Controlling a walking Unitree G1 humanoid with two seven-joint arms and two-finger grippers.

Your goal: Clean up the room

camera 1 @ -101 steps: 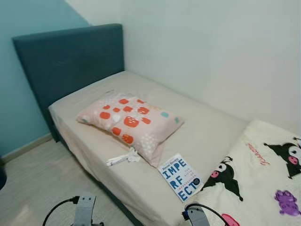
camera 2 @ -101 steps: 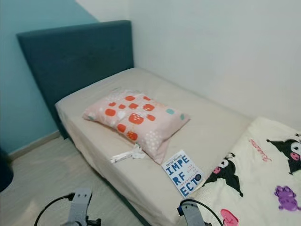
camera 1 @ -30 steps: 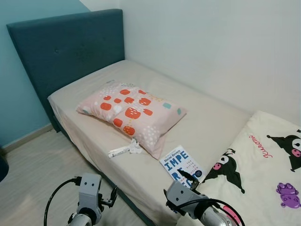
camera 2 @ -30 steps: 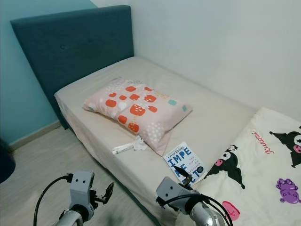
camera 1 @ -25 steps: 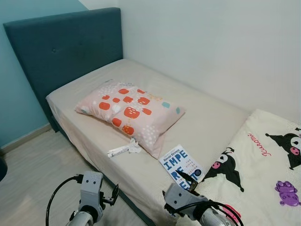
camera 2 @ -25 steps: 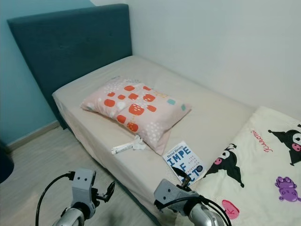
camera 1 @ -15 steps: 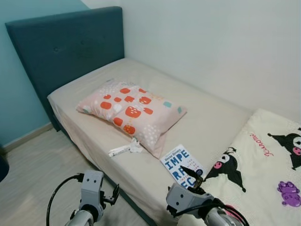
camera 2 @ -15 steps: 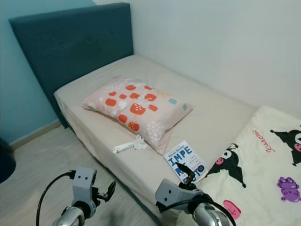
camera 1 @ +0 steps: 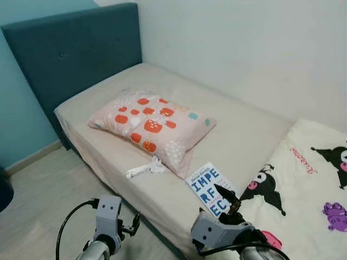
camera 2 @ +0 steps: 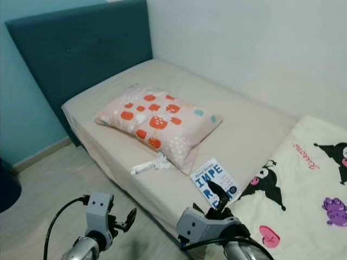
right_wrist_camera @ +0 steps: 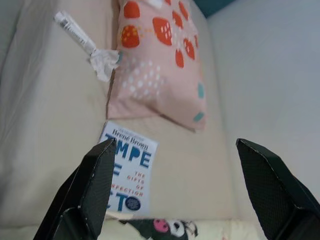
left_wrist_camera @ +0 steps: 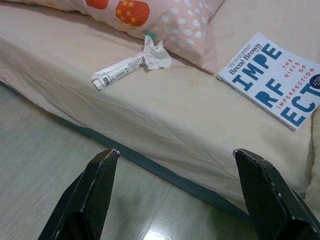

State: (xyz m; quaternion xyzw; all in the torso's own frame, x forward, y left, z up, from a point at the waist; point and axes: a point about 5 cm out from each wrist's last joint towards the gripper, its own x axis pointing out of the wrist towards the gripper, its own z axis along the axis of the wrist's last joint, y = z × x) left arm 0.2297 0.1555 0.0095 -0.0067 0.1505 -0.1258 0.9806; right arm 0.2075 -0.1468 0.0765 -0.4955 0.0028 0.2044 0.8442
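Observation:
A white and blue book (camera 1: pixel 207 188) lies flat near the front edge of the beige bed (camera 1: pixel 244 135). Beside it to the left is a pink pillow with red spots (camera 1: pixel 152 123). A crumpled white wrapper with a small tube (camera 1: pixel 143 169) rests against the pillow's near corner. My right gripper (camera 1: pixel 229 199) hovers open over the book's near end, and the right wrist view looks down on the book (right_wrist_camera: pixel 127 172) and pillow (right_wrist_camera: pixel 160 65). My left gripper (camera 1: pixel 134 223) hangs open over the floor before the bed edge, facing the wrapper (left_wrist_camera: pixel 131 64).
A cream blanket with cartoon prints (camera 1: pixel 309 189) covers the bed's right part and touches the book's right corner. A teal headboard (camera 1: pixel 65 59) stands at the left and a white wall runs behind the bed. Pale wood floor (camera 1: pixel 38 200) lies in front.
My right gripper has risen and reached forward over the book's near end. The left arm has also risen, and the camera view has shifted a little.

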